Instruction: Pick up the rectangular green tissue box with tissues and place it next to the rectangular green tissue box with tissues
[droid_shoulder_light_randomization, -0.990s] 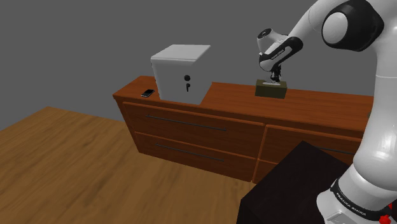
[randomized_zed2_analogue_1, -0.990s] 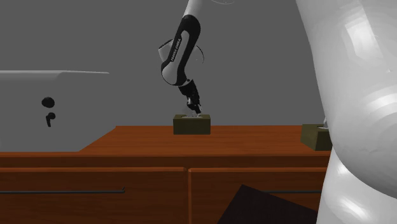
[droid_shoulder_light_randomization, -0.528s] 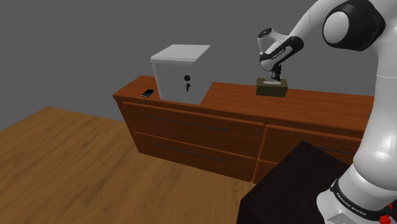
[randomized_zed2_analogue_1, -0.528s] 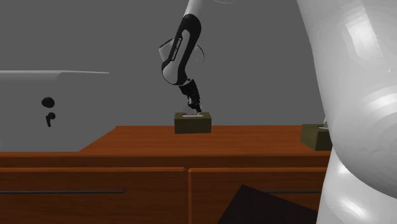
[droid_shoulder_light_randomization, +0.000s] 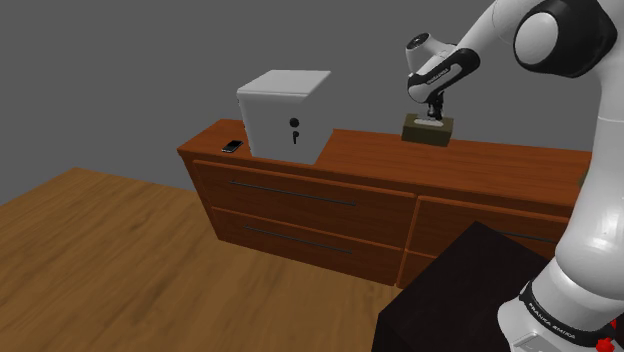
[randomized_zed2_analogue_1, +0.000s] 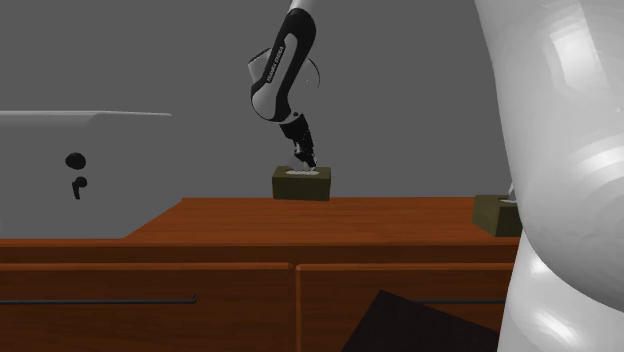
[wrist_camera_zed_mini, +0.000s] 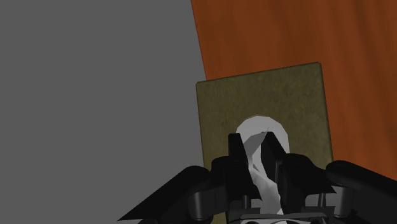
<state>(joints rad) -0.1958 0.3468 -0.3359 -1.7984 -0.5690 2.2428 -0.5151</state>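
Note:
An olive-green tissue box (droid_shoulder_light_randomization: 430, 128) with a white tissue (wrist_camera_zed_mini: 257, 135) sticking out of its top hangs slightly tilted, just above the back of the wooden dresser (droid_shoulder_light_randomization: 500, 165). My gripper (droid_shoulder_light_randomization: 433, 115) comes down onto it from above, shut on the tissue only. In the second exterior view the gripper (randomized_zed2_analogue_1: 305, 160) holds the box (randomized_zed2_analogue_1: 302, 185) a little off the dresser top (randomized_zed2_analogue_1: 400, 215). A second olive-green tissue box (randomized_zed2_analogue_1: 495, 213) stands on the dresser at that view's right, partly behind the arm's white body.
A white cabinet-like box (droid_shoulder_light_randomization: 283, 115) with a dark knob stands on the dresser at the shoulder view's left, a small dark phone (droid_shoulder_light_randomization: 232, 146) beside it. The black stand (droid_shoulder_light_randomization: 460, 290) is in front of the dresser. A grey wall runs behind and a wooden floor (droid_shoulder_light_randomization: 120, 260) lies below.
The gripper has risen with the tissue box, which went from resting on the dresser to hanging just above it, shifted slightly toward the wall.

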